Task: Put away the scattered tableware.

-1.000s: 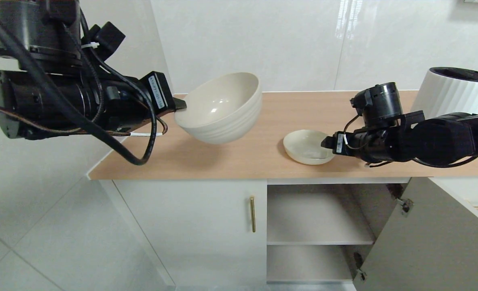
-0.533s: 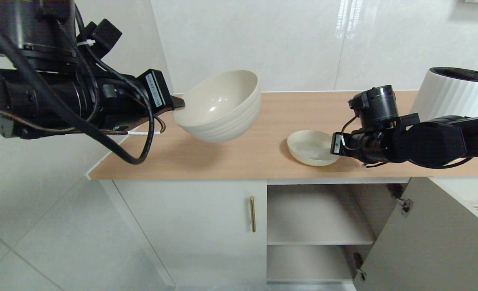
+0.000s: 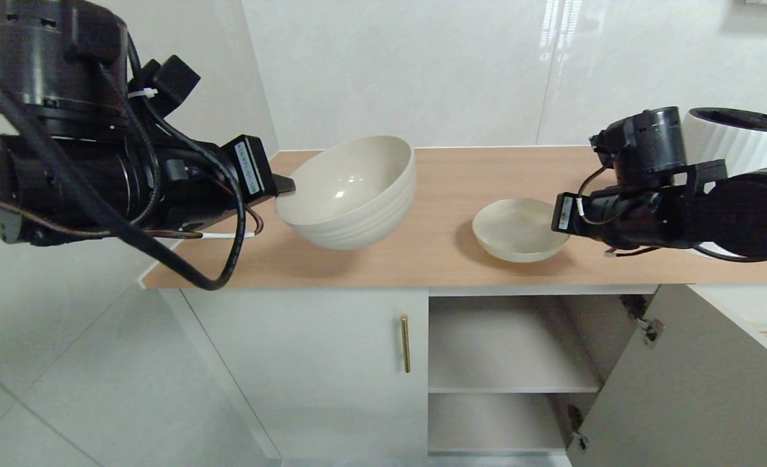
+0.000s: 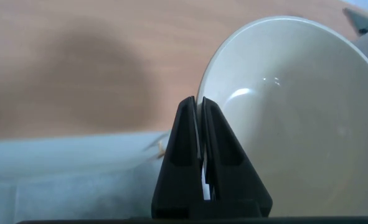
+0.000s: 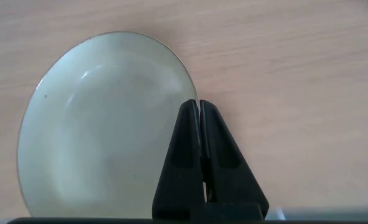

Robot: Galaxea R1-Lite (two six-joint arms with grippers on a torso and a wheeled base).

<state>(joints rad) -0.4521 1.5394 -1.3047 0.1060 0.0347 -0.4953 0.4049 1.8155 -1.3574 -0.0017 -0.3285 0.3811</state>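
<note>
**Small dish raised from the counter; both pieces now in hand**

The large bowl (image 3: 351, 191) is gripped by its rim in the left gripper (image 3: 286, 187), whose jaws are closed to a narrow slit with the wall of the bowl pinched between them. It is held tilted in the air over the left part of the counter (image 3: 435, 175), and over the last second it has been lowered a little toward the wood.

The greater change is seen on the other side. The small dish (image 3: 520, 228), which was lying on the counter a second ago, has been drawn toward the robot's right and lifted, so that a shadow is cast beneath it (whether its far edge is quite free of the surface cannot be told). It is clamped at the rim by the right gripper (image 3: 561, 219), the jaws all but shut on the thin edge. The right arm has been raised with it, in front of the ribbed white container (image 3: 747, 139).

With both pieces secured, the pick-up stage may be judged finished. What is left is the carry down to the cabinet (image 3: 507, 344), whose door stands open below the counter with two shelves exposed.
</note>
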